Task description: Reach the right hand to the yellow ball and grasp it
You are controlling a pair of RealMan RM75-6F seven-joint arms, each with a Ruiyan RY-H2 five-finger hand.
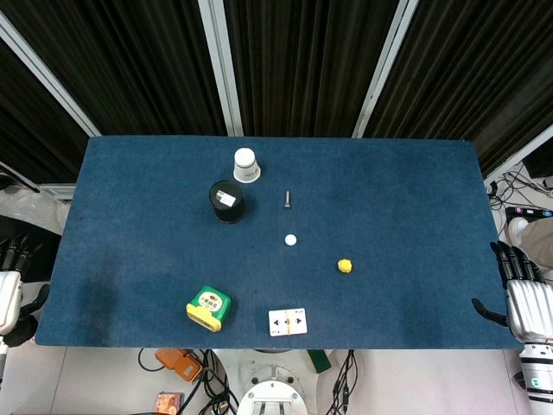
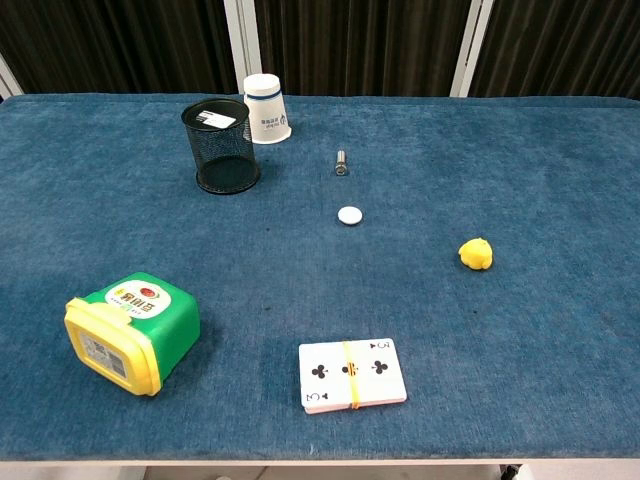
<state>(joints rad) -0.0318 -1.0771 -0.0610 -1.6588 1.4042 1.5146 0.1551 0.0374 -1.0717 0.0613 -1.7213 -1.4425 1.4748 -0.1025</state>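
A blue felt-covered bench (image 1: 130,190) seen from above and from the robot's chest. The yellow ball (image 1: 345,265) lies on the bench toward the right half, nearer the front edge than the back, with bare felt all around it. The right hand (image 1: 523,298) hangs off the bench's right edge near the front right corner, well apart from the ball; its dark fingers are extended and spread, grasping nothing. The left hand (image 1: 10,281) sits off the left edge, cut by the frame, and appears to be empty, though too little of it shows to tell how its fingers lie.

Near the middle of the bench rests a small white disc (image 1: 290,239), and behind it a small dark bolt (image 1: 288,198). Toward the back, left of centre, a black mesh cup (image 1: 227,201) stands upside down with a white paper cup (image 1: 246,164) inverted just behind it. Along the front edge lie a green and yellow box (image 1: 208,308) on its side and a banded deck of playing cards (image 1: 288,321).
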